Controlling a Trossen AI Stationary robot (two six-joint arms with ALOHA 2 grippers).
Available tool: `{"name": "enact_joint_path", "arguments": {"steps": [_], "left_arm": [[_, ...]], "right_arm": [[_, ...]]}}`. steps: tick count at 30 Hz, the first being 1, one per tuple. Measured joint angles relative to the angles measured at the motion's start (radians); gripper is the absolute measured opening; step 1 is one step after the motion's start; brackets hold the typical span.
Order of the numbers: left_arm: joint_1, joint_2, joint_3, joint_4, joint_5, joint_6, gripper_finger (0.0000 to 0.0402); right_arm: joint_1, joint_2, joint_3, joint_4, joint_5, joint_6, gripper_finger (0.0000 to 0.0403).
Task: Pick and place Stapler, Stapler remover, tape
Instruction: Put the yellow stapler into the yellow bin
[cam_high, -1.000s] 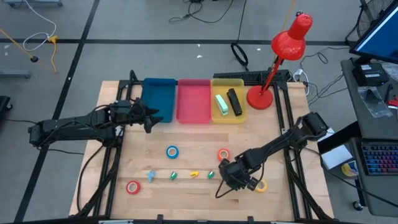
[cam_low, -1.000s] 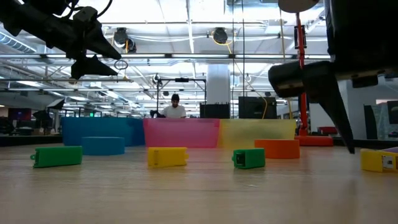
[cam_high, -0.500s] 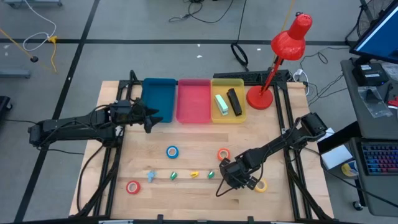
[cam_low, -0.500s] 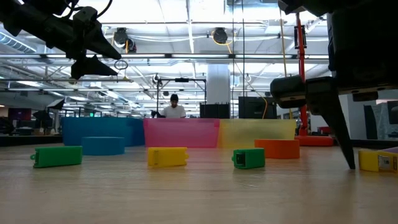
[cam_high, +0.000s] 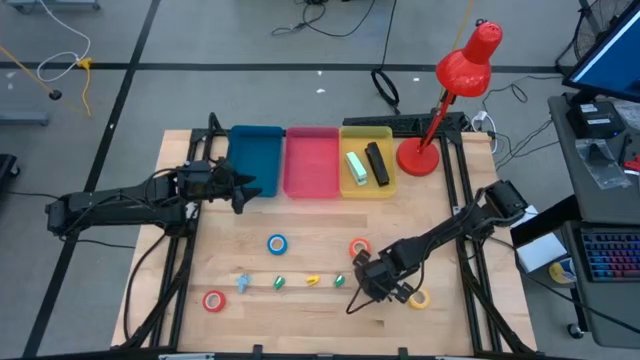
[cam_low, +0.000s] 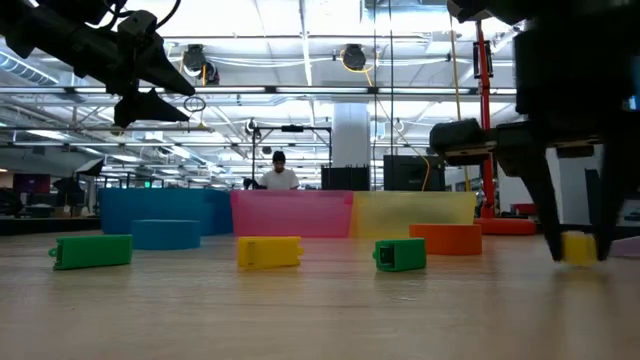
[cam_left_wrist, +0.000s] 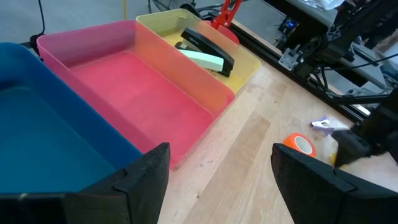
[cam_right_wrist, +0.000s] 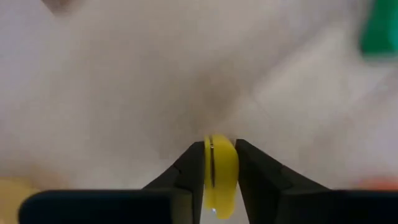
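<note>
No words, labels, brand marks, numbers or signs can be read on anything here, whether on the table, in the trays or in the room behind.

The right arm reaches in from the right edge of the tabletop (cam_high: 200, 250), bent at the elbow, its wrist pitched down toward the near right part. The right tool (cam_right_wrist: 221, 180) points down at the wood, its two dark fingers (cam_right_wrist: 186, 174) pressed against either side of a small yellow block. The left arm stretches in level from the left side, raised well above the surface. The left tool (cam_left_wrist: 217, 180) hangs in the air with its fingers spread wide and nothing between them.
</note>
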Motion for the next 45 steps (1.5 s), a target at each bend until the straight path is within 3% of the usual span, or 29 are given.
{"name": "enact_joint_path", "arguments": {"steps": [12, 19, 22, 30, 34, 40, 45], "left_arm": [[0.0, 0.0, 0.0, 0.003, 0.0, -0.003, 0.0273], [0.0, 0.0, 0.0, 0.003, 0.0, -0.018, 0.0273], [0.0, 0.0, 0.0, 0.003, -0.019, -0.018, 0.0273], [0.0, 0.0, 0.0, 0.003, -0.059, -0.037, 0.0273], [0.0, 0.0, 0.0, 0.003, -0.062, -0.049, 0.0273], [0.0, 0.0, 0.0, 0.003, -0.094, -0.079, 0.0273], [0.0, 0.0, 0.0, 0.003, -0.105, -0.085, 0.0273]], "right_arm": [[-0.113, -0.263, 0.002, -0.059, 0.016, 0.275, 0.0066], [-0.305, -0.418, 0.002, -0.028, 0.3, 0.303, 0.007], [-0.429, -0.443, 0.003, 0.039, 0.364, 0.245, 0.0072], [-0.782, -0.404, 0.003, 0.321, 0.382, 0.186, 0.0069], [-0.922, -0.34, 0.005, 0.42, 0.303, 0.246, 0.007], [-1.037, -0.2, 0.003, 0.468, 0.154, 0.378, 0.0069], [-1.071, -0.104, 0.003, 0.467, 0.142, 0.403, 0.0074]]}}
